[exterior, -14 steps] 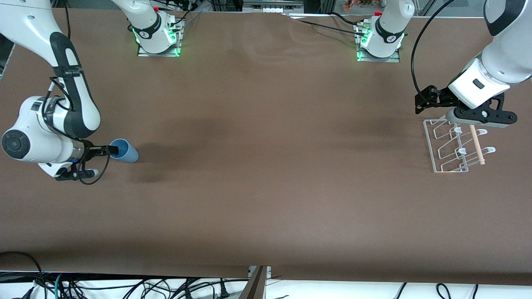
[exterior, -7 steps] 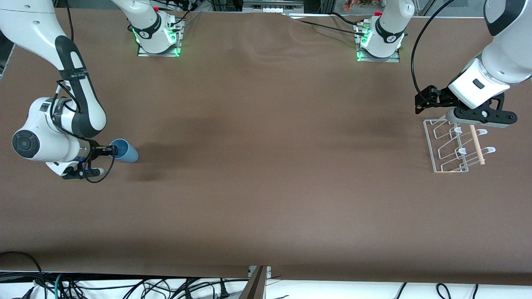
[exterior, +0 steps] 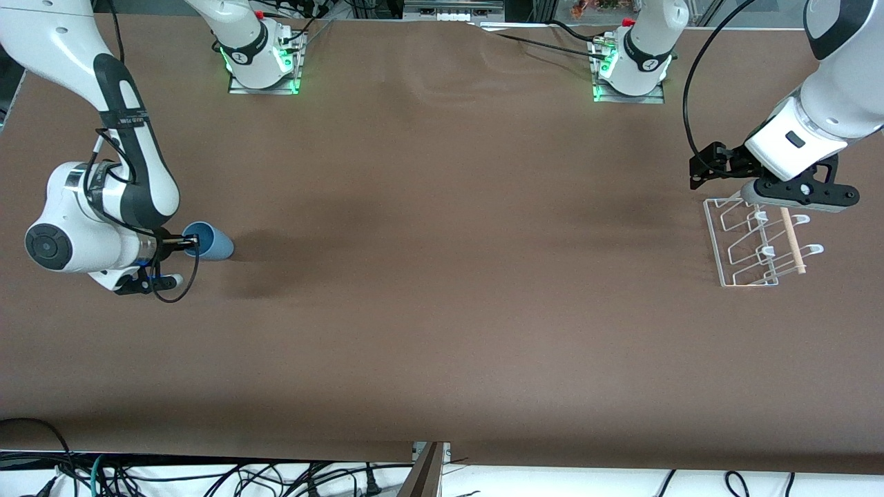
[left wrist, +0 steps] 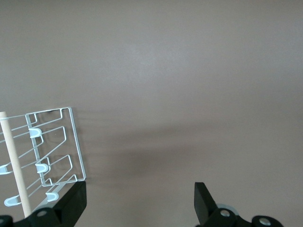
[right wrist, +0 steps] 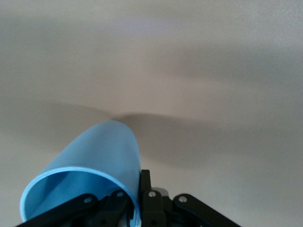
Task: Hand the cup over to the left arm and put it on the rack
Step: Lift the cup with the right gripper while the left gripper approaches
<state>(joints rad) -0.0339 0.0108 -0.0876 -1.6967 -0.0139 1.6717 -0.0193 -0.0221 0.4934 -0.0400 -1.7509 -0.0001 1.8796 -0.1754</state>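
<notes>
The light-blue cup [exterior: 213, 244] lies on its side in my right gripper [exterior: 193, 241], low over the table at the right arm's end. The gripper is shut on the cup's rim, one finger inside and one outside, as the right wrist view shows on the cup [right wrist: 97, 158] and the gripper [right wrist: 138, 201]. The clear wire rack [exterior: 753, 243] with its wooden dowel [exterior: 792, 241] stands at the left arm's end. My left gripper [exterior: 794, 196] hangs open and empty over the rack's end nearest the robots. The left wrist view shows the rack [left wrist: 54, 149] beside one finger of the gripper [left wrist: 138, 205].
The brown table [exterior: 442, 276] stretches bare between cup and rack. Both arm bases [exterior: 262, 65] stand along the edge nearest the robots. Cables hang below the table edge nearest the camera.
My right gripper has moved a little toward the table's middle and shut on the cup's rim. The left arm has not moved.
</notes>
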